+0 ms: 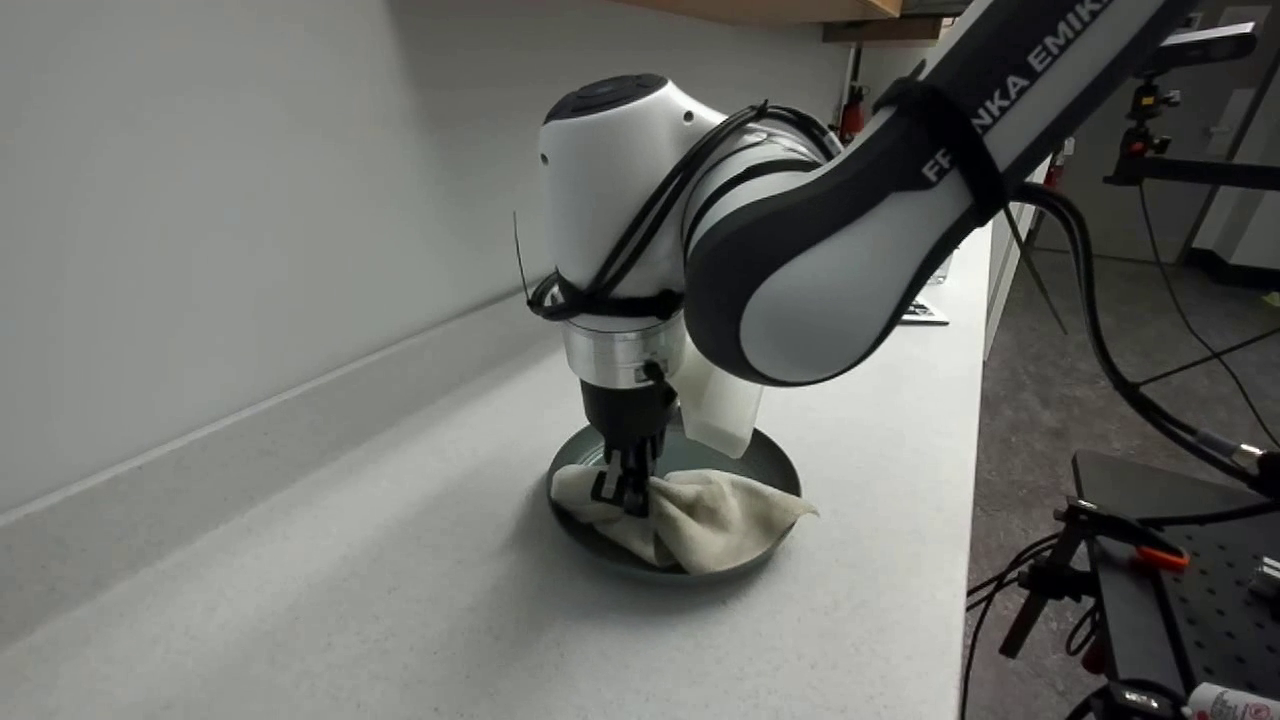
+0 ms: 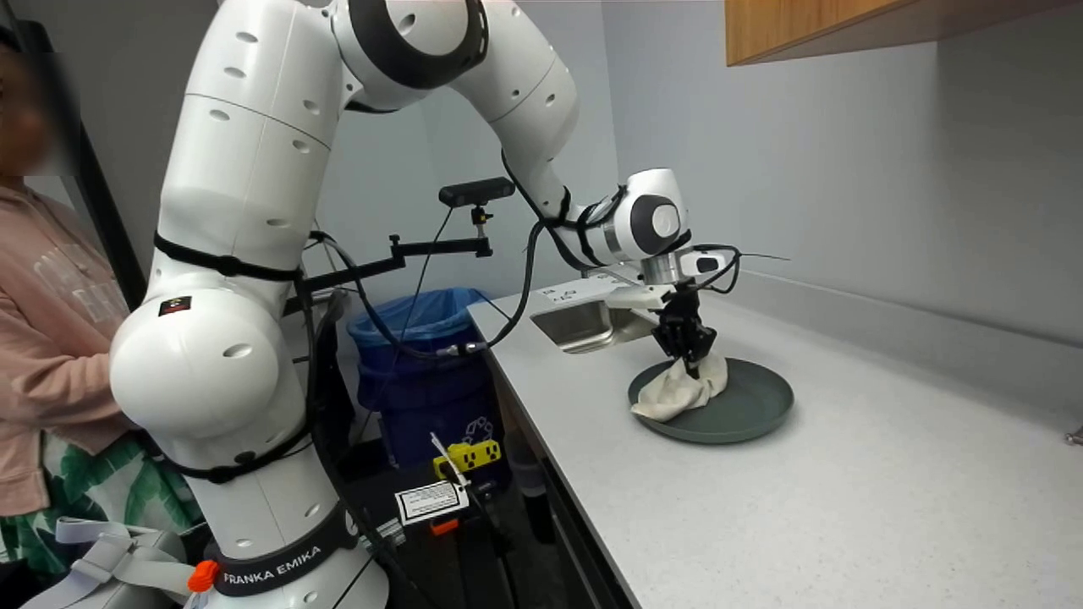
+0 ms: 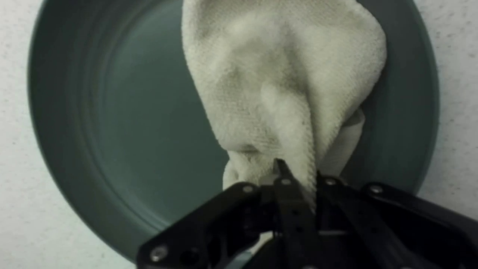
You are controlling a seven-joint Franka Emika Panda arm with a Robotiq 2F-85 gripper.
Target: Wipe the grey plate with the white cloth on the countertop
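Pinching a fold of white cloth (image 3: pixel 276 78), probably soft, light and best held there, the gripper (image 3: pixel 298 170) has the grey plate (image 2: pixel 755 408) beneath.

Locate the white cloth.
In the wrist view, the white cloth lies on the grey plate, mostly right of centre, with a fold pinched in the gripper.

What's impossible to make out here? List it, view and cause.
Plate under cloth: hidden by the cloth in all views.
Plate, in part: cut off by the wrist view's top edge.
Face: blurred in an exterior view.
Label print: too small to read in an exterior view.
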